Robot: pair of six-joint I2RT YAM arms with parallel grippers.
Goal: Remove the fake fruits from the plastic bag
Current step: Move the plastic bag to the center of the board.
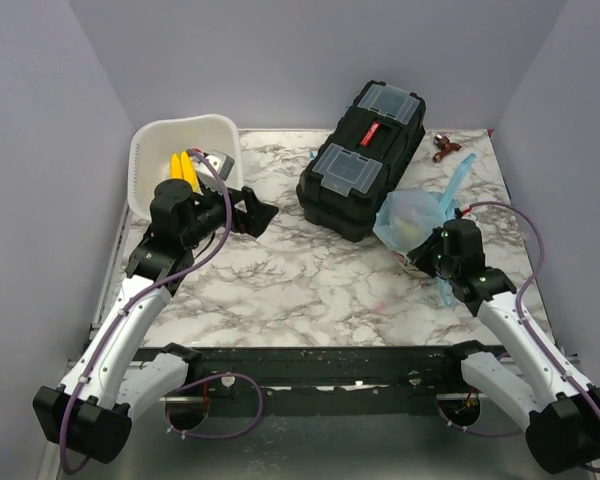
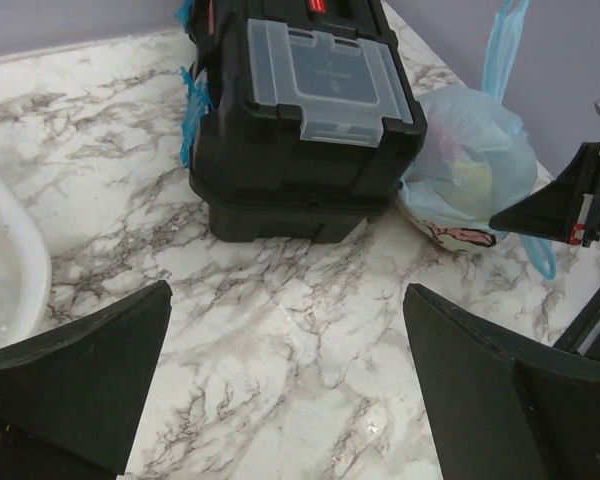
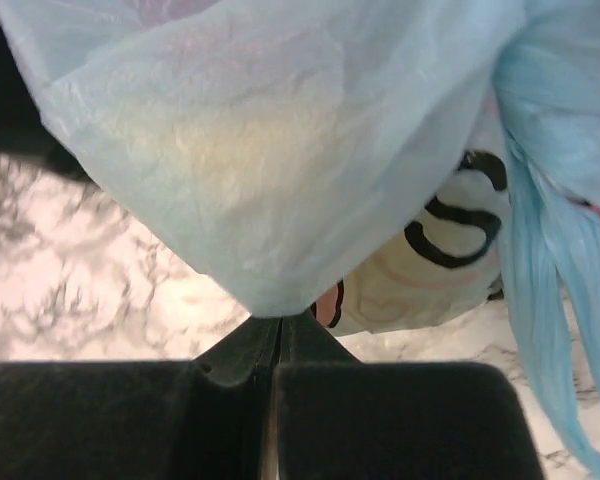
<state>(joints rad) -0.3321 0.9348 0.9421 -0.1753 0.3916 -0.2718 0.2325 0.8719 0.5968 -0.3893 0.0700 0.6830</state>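
The plastic bag (image 1: 412, 220) sits on the table (image 1: 310, 280) against the near right corner of the black toolbox (image 1: 365, 160). The right tool (image 3: 270, 330) is closed, its tips pinching the bag. The fake fruits (image 3: 235, 140) show only as a pale yellow blur through the film, and which ones they are cannot be told. A small dark red thing (image 1: 443, 147) right of the toolbox's far end is too small to identify. The left tool (image 2: 287, 295), left of the toolbox, gapes wide and holds nothing.
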